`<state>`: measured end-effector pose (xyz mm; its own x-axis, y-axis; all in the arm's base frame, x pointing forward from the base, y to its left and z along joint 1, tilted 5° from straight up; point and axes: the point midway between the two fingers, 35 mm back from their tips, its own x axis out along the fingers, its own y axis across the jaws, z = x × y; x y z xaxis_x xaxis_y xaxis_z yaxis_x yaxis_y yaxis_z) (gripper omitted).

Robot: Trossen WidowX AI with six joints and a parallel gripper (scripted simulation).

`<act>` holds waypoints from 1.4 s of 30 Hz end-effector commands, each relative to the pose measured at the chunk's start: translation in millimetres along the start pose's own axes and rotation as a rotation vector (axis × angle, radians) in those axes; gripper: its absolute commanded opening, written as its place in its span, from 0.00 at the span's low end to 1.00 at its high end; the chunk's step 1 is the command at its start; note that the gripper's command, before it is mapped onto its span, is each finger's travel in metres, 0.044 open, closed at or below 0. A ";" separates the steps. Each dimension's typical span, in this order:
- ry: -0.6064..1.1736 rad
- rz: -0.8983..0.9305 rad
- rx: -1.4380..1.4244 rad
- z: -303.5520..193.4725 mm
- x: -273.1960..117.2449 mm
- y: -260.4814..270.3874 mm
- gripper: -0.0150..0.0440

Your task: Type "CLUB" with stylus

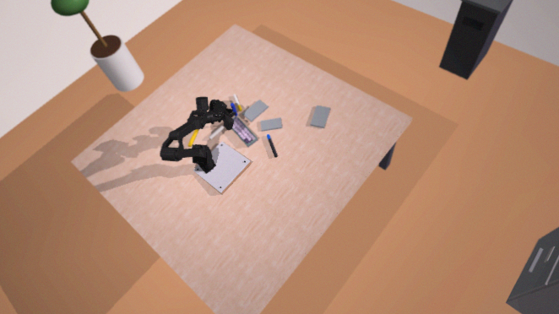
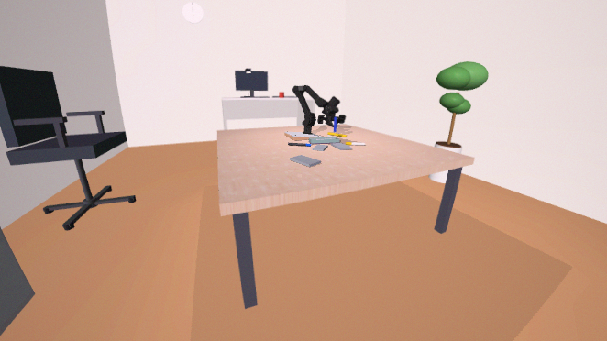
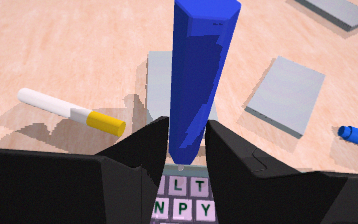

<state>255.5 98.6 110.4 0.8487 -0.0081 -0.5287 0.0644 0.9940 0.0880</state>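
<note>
My gripper (image 1: 232, 116) (image 2: 334, 120) (image 3: 187, 126) is shut on the blue stylus (image 3: 197, 75) (image 1: 233, 108) (image 2: 335, 125), which stands nearly upright. The stylus's small pale tip points down. In the wrist view it shows at the far rim of the keyboard (image 3: 202, 170) (image 1: 252, 143) (image 2: 324, 140), just beyond the L key (image 3: 178, 185). I cannot tell the exact gap between tip and keyboard. The T key (image 3: 199, 186) is right of L, with N, P and Y in the row nearer. The fingers hide the other keys in the wrist view.
Grey flat blocks (image 1: 256, 110) (image 1: 271, 124) (image 1: 321, 116) lie beyond the keyboard. A white marker with a yellow cap (image 3: 47, 104) (image 1: 237, 101) lies left in the wrist view. A black marker with a blue end (image 1: 273, 148) and the arm's base plate (image 1: 230, 169) lie nearby.
</note>
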 end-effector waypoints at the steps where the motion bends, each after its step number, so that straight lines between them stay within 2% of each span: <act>1: 0.004 0.000 -0.001 0.6 0.9 -4.1 0.25; 42: 0.034 -0.002 -0.003 0.6 -8.2 -108.0 0.25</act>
<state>245.1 -3.1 106.3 0.8277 -0.0085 -0.5610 0.0706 0.9935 0.0890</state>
